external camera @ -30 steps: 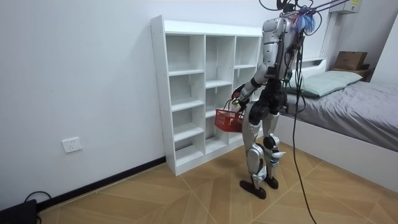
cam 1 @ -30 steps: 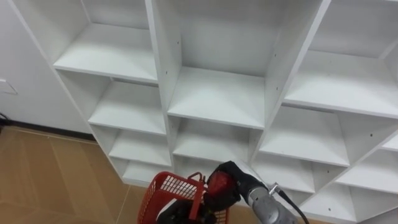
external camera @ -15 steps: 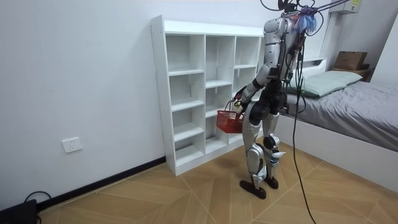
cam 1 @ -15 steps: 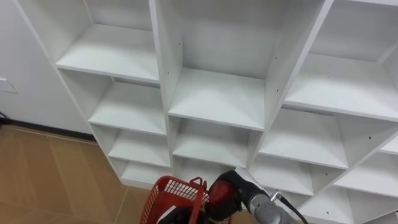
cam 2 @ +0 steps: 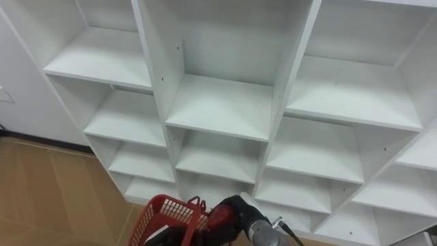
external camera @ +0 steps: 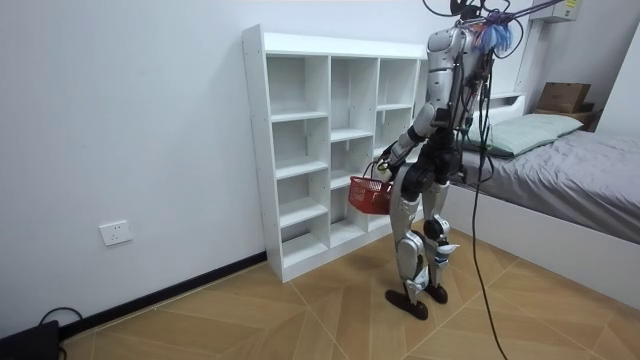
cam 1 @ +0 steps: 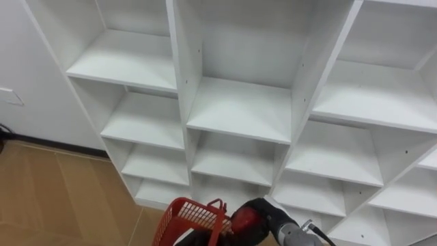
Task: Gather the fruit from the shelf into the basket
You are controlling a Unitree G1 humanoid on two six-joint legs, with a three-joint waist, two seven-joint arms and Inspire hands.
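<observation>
Clutching one red fruit (cam 1: 244, 222), fingers (cam 1: 257, 204) curled round it, the right hand (cam 1: 268, 211) hangs just beside one red basket (cam 1: 187, 217).

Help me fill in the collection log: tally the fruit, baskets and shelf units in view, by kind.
Red fruit: 1, gripped in the right hand
Red basket: 1
White shelf unit: 1
Total: 3

Grey bed (external camera: 590, 190) — 1 pillow (external camera: 527, 131), wall socket (external camera: 116, 233), herringbone floor (external camera: 300, 320)
</observation>
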